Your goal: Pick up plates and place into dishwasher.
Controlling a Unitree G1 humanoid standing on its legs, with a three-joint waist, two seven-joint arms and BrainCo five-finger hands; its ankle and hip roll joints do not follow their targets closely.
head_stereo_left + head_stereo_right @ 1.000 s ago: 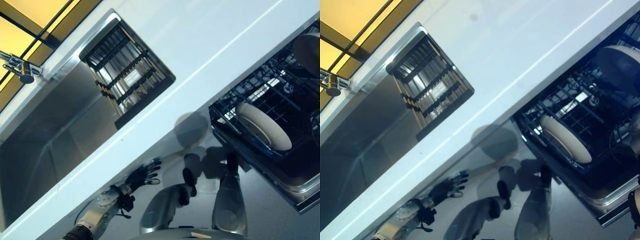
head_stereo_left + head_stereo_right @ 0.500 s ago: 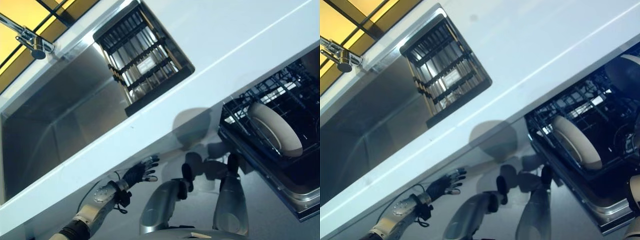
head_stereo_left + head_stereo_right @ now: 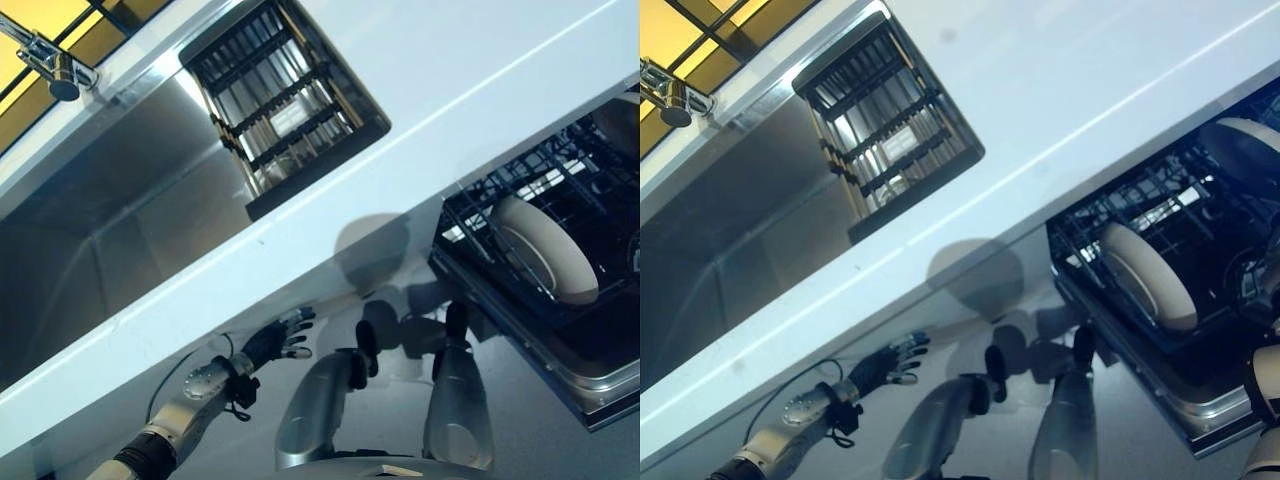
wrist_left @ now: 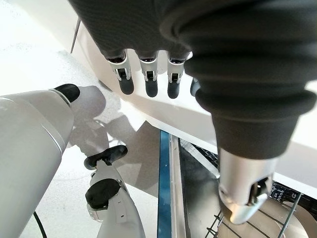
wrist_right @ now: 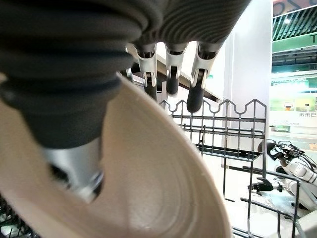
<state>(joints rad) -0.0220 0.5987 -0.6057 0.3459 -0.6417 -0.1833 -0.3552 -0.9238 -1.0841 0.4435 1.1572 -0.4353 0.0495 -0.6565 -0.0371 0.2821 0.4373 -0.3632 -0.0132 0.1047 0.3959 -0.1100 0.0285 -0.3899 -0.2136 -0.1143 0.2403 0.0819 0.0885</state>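
Note:
A beige plate (image 3: 545, 262) stands on edge in the dark wire rack (image 3: 480, 215) of the open dishwasher at the right. In the right wrist view my right hand (image 5: 171, 69) is opening to let go of another beige plate (image 5: 148, 183), thumb on its near face and fingers over its rim, among the rack's wire tines (image 5: 233, 119). The right forearm (image 3: 1265, 385) enters at the right edge, beside the rack. A second plate (image 3: 1245, 150) shows at the rack's far end. My left hand (image 3: 268, 343) hangs open below the counter edge at the lower left, holding nothing.
A white counter (image 3: 450, 60) runs across the middle. Behind it lies a steel sink (image 3: 110, 230) holding a black slatted dish rack (image 3: 285, 100), with a faucet (image 3: 50, 60) at the far left. The dishwasher's pulled-out rack juts into the floor space at the right.
The camera has shifted, so the whole scene has slid in the picture. The left hand still hangs open below the counter and the plate in the rack stands as before.

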